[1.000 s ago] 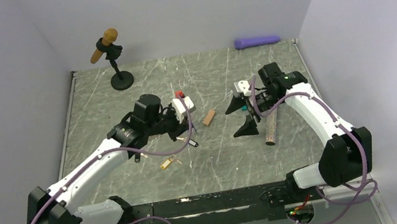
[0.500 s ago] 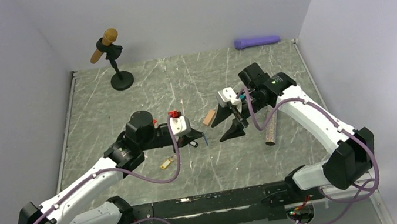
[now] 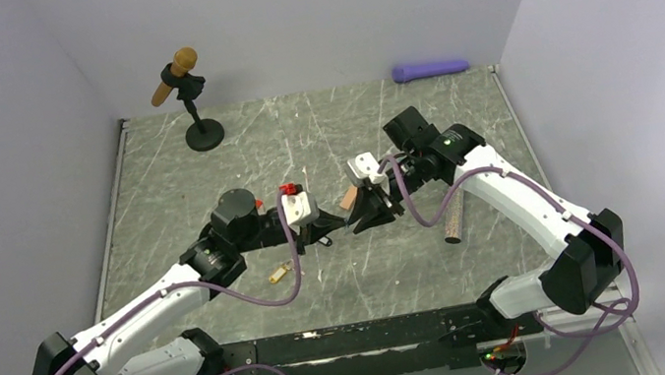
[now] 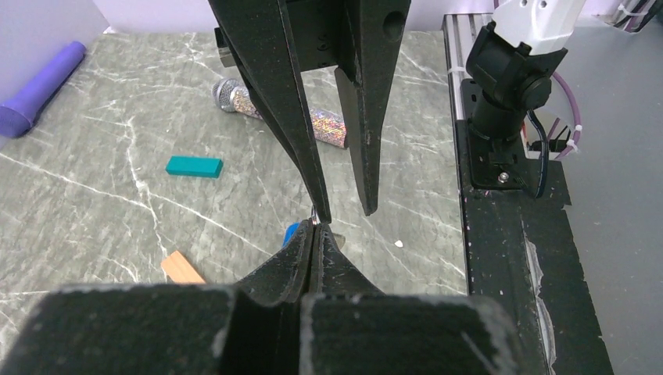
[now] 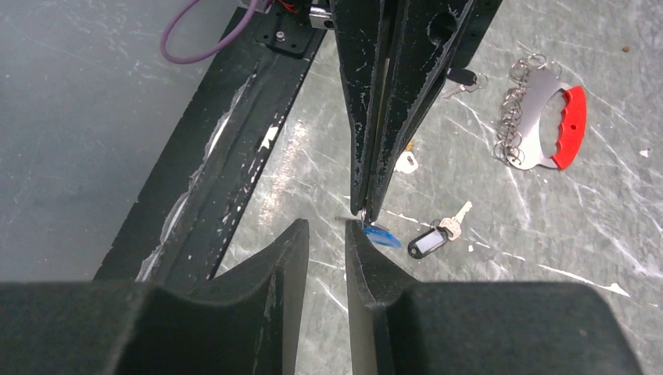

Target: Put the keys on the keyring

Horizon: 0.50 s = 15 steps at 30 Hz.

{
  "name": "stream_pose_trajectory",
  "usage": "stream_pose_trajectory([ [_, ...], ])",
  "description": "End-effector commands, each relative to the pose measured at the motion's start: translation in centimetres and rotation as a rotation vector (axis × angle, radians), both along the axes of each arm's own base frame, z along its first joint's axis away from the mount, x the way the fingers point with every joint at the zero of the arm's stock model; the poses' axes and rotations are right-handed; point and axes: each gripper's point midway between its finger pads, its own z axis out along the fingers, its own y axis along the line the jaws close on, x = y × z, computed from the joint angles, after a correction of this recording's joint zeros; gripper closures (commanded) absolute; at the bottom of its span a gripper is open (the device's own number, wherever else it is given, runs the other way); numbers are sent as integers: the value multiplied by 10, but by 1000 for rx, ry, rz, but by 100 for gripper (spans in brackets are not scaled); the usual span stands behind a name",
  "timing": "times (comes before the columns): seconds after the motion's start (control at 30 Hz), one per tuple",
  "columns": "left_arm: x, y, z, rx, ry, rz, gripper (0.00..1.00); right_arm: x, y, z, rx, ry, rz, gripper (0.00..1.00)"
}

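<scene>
The left gripper (image 4: pixel 313 238) has its fingers pressed together on the blue key (image 5: pixel 381 234). The blue tag pokes out beside the tips, and a sliver of silver shows at their very end. The right gripper (image 5: pixel 327 230) meets the blue key tip to tip with its fingers a narrow gap apart, one fingertip right at that sliver and the other standing off, nothing visibly clamped. On the table near the blue key lies a black key (image 5: pixel 428 241), an oblong black tag with a small silver blade. Farther from the blue key is the keyring (image 5: pixel 533 117), a curved red clip on a silver plate with bunched chain rings.
</scene>
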Motion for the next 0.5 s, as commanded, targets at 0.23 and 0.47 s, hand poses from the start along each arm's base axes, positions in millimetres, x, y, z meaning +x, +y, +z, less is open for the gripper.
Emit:
stream_pose_trajectory([
  [0.23, -3, -2, 10, -50, -18, -9, 100, 11, 1, 8, -8, -72, -41, 72],
  [0.47, -11, 1, 6, -82, -14, -26, 100, 9, -7, 17, 8, -76, -46, 72],
])
